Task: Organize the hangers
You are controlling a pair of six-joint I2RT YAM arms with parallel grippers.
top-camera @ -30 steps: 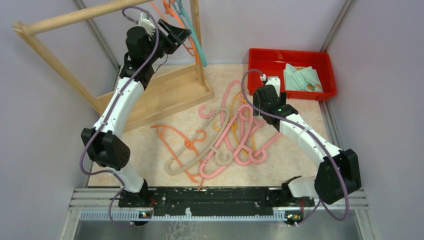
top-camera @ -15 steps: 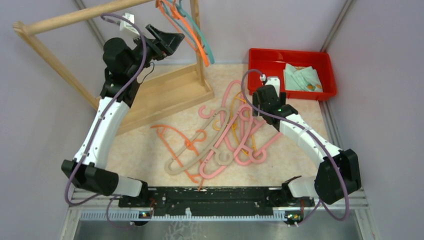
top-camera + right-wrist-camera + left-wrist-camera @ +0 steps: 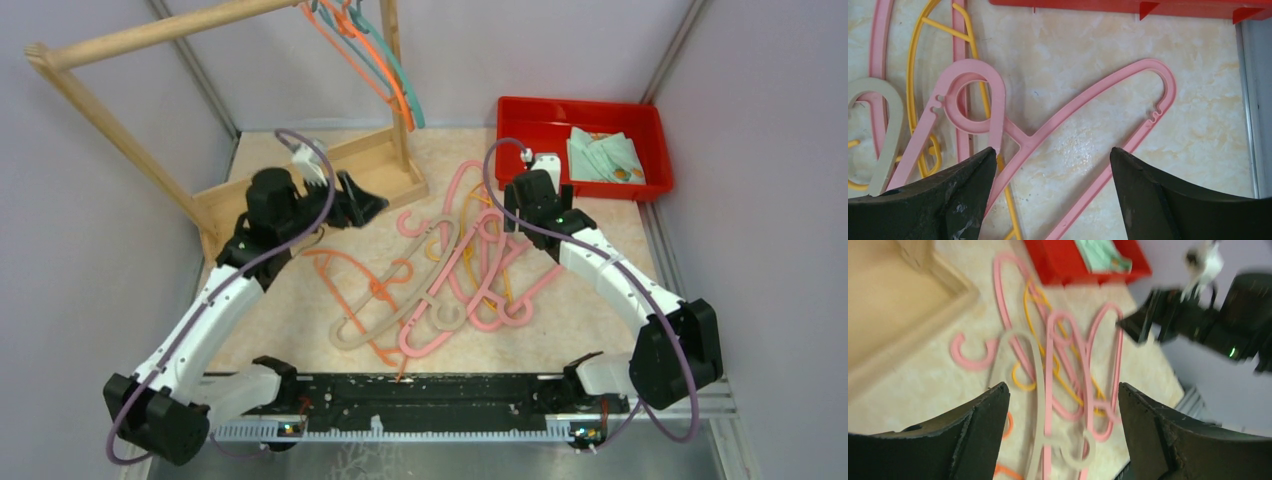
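Several hangers lie tangled in a pile [image 3: 455,275] on the table: pink [image 3: 470,250], beige [image 3: 385,318], orange [image 3: 340,262] and yellow. Orange and teal hangers [image 3: 385,65] hang on the wooden rack's pole. My left gripper [image 3: 368,205] is open and empty, well above the table just left of the pile. In its wrist view [image 3: 1064,390] pink [image 3: 1050,365] and beige [image 3: 1038,405] hangers lie between the jaws. My right gripper [image 3: 512,218] is open and empty over the pile's right side. Its wrist view [image 3: 1053,150] shows a pink hanger [image 3: 1083,104] and a yellow one [image 3: 910,75] below it.
The wooden rack has a pole [image 3: 150,33] at the back left and a base [image 3: 300,185] right behind my left gripper. A red tray [image 3: 520,120] holding a green cloth [image 3: 603,155] stands at the back right. Walls close in both sides.
My left arm has come down from beside the hung hangers at the rack pole to well above the table, left of the pile. The right arm has not moved.
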